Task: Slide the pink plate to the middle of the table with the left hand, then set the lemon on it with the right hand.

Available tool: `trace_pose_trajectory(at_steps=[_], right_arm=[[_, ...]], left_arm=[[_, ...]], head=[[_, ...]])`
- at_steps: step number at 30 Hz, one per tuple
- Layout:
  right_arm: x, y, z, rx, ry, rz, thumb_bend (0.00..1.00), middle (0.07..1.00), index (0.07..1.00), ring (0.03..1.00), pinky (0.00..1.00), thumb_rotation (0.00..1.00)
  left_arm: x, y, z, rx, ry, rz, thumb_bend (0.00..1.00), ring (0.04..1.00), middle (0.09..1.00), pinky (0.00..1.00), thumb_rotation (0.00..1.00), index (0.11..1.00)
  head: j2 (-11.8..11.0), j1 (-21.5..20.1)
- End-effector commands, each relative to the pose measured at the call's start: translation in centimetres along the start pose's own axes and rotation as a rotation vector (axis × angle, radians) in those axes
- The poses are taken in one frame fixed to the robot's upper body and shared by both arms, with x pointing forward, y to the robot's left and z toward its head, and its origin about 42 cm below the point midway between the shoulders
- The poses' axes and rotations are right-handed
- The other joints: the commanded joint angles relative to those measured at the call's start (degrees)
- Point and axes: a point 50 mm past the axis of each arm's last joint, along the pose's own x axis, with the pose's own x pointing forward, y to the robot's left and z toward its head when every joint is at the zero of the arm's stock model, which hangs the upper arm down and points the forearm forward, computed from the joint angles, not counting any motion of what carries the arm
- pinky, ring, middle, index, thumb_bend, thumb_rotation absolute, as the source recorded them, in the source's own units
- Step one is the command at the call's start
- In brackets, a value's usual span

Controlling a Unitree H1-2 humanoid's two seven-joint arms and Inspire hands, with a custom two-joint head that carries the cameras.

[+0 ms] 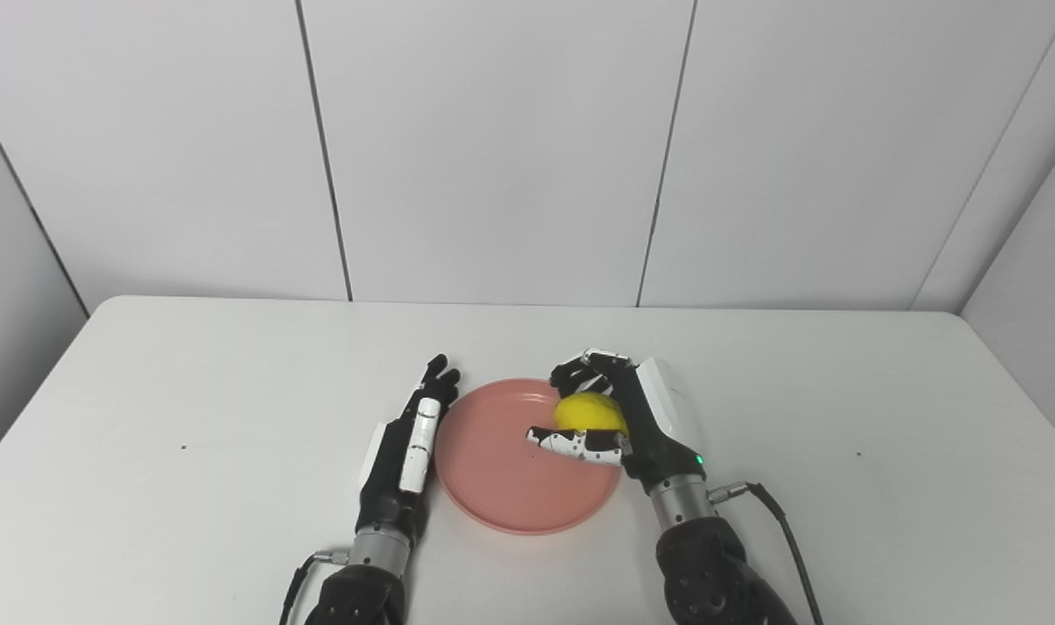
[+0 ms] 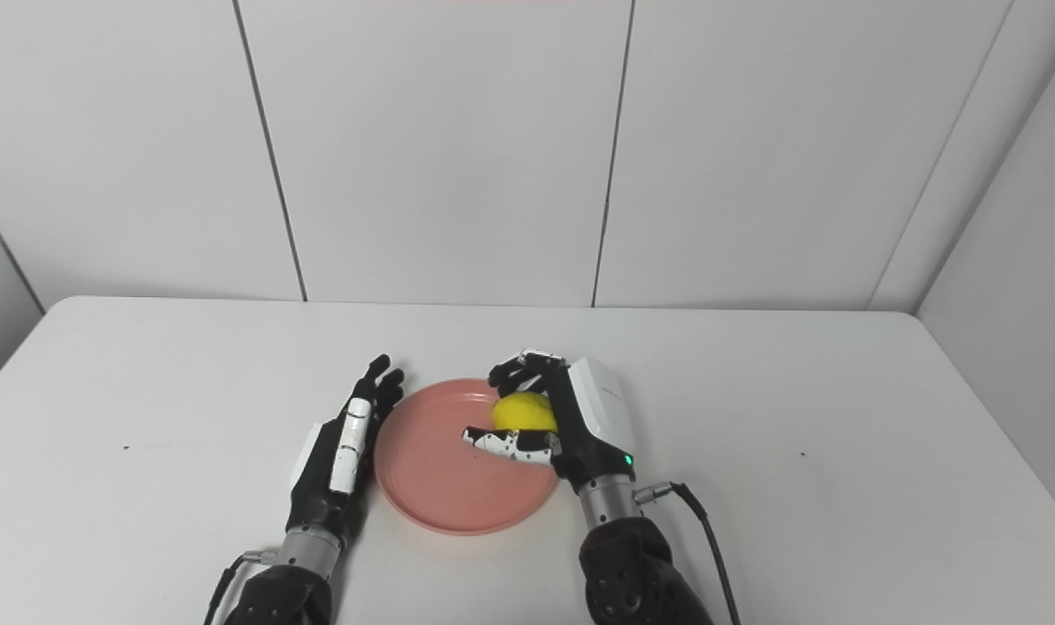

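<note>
we have the pink plate mid-table, our left hand flat beside its rim, fingers straight. our right hand clasps the lemon over the plate's right side; releasing remains.

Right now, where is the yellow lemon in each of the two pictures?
Left eye view: the lemon sits a little right of the picture's middle, below centre, held in the right robot hand.
Right eye view: the lemon is almost at the picture's middle, below centre.
Shared landmark: the pink plate; in both views the lemon is over its far right part.
</note>
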Motion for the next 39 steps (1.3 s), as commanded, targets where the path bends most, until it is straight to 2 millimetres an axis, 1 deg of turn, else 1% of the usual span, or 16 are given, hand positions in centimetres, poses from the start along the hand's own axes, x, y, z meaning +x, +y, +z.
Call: trace_pose_trajectory(at_steps=[1,5,6,7,13,17,19,24,28,30,33,34,35,37,38,39], right_arm=[[1.8,-0.4,2.2,0.01,-0.116,-0.011,0.51,0.508,0.489,0.408,0.26,0.0],[2.1,0.5,2.0,-0.022,-0.125,0.008,0.52,0.51,0.49,0.404,0.25,0.0],[2.1,0.8,2.0,-0.024,-0.128,0.02,0.51,0.487,0.523,0.391,0.28,0.0],[2.1,1.0,2.0,-0.026,-0.131,0.031,0.51,0.502,0.504,0.404,0.29,0.0],[2.4,2.3,2.0,-0.028,-0.142,0.07,0.52,0.504,0.49,0.402,0.21,0.0],[2.6,3.2,1.7,-0.053,-0.149,0.098,0.51,0.511,0.49,0.403,0.23,0.0],[2.6,3.5,1.6,-0.073,-0.154,0.108,0.51,0.474,0.544,0.372,0.26,0.0],[2.4,4.2,1.3,-0.081,-0.144,0.126,0.51,0.492,0.547,0.395,0.37,0.0],[2.4,4.6,1.1,-0.084,-0.143,0.133,0.51,0.491,0.553,0.389,0.34,0.0],[2.3,4.7,1.1,-0.094,-0.156,0.12,0.51,0.492,0.553,0.398,0.38,0.0],[2.3,4.8,1.1,-0.093,-0.173,0.096,0.51,0.494,0.54,0.422,0.45,0.0],[2.2,4.8,1.1,-0.091,-0.18,0.092,0.52,0.487,0.526,0.525,0.5,0.0],[2.1,4.7,1.1,-0.089,-0.184,0.089,0.51,0.567,0.513,0.603,0.55,0.05],[2.0,4.6,1.1,-0.085,-0.189,0.084,0.51,0.674,0.503,0.664,0.61,0.11],[1.8,4.5,1.1,-0.075,-0.196,0.073,0.5,0.702,0.501,0.681,0.62,0.13],[1.7,4.5,1.1,-0.068,-0.201,0.064,0.55,0.746,0.687,0.713,0.65,0.26]], left_arm=[[1.0,-0.9,1.5,0.022,-0.076,-0.001,0.63,0.954,0.943,0.97,1.0,0.94],[1.2,-0.9,1.4,0.055,-0.09,0.011,0.62,0.962,0.956,0.97,1.0,0.948],[1.2,-0.9,1.3,0.057,-0.092,0.013,0.61,0.964,0.958,0.97,1.0,0.949],[1.3,-0.9,1.3,0.056,-0.093,0.016,0.61,0.964,0.961,0.97,1.0,0.95],[1.5,-0.8,1.1,0.067,-0.098,0.035,0.6,0.958,0.954,0.95,1.0,0.936],[1.6,-0.5,1.0,0.075,-0.089,0.047,0.63,0.964,0.956,0.95,1.0,0.934],[1.7,-0.4,1.0,0.064,-0.09,0.049,0.64,0.969,0.959,0.96,1.0,0.941],[1.8,-0.1,0.9,0.044,-0.087,0.054,0.65,0.965,0.959,0.96,1.0,0.95],[1.9,0.1,0.9,0.026,-0.085,0.052,0.66,0.958,0.954,0.95,1.0,0.952],[2.0,0.1,0.9,0.01,-0.084,0.053,0.66,0.956,0.95,0.96,1.0,0.951],[2.1,0.2,1.0,0.006,-0.083,0.051,0.66,0.96,0.95,0.97,1.0,0.949],[2.1,0.2,0.9,0.008,-0.083,0.049,0.67,0.968,0.952,0.97,1.0,0.95],[2.0,0.2,0.9,0.012,-0.081,0.049,0.67,0.973,0.955,0.97,1.0,0.949],[2.0,0.3,0.9,0.017,-0.078,0.048,0.67,0.975,0.958,0.97,1.0,0.949],[2.0,0.3,0.9,0.018,-0.079,0.046,0.67,0.975,0.959,0.97,1.0,0.949],[2.0,0.3,0.9,0.018,-0.081,0.044,0.68,0.972,0.961,0.96,1.0,0.95]], head=[[0.15,0.88],[0.0,1.87],[0.0,1.87],[0.05,2.21],[0.18,2.4],[0.2,2.4],[0.2,2.4],[0.37,2.21],[0.32,2.13],[0.53,1.94],[0.48,1.77],[0.48,1.77],[0.48,1.77],[0.48,1.77],[0.48,1.77],[0.48,1.77]])
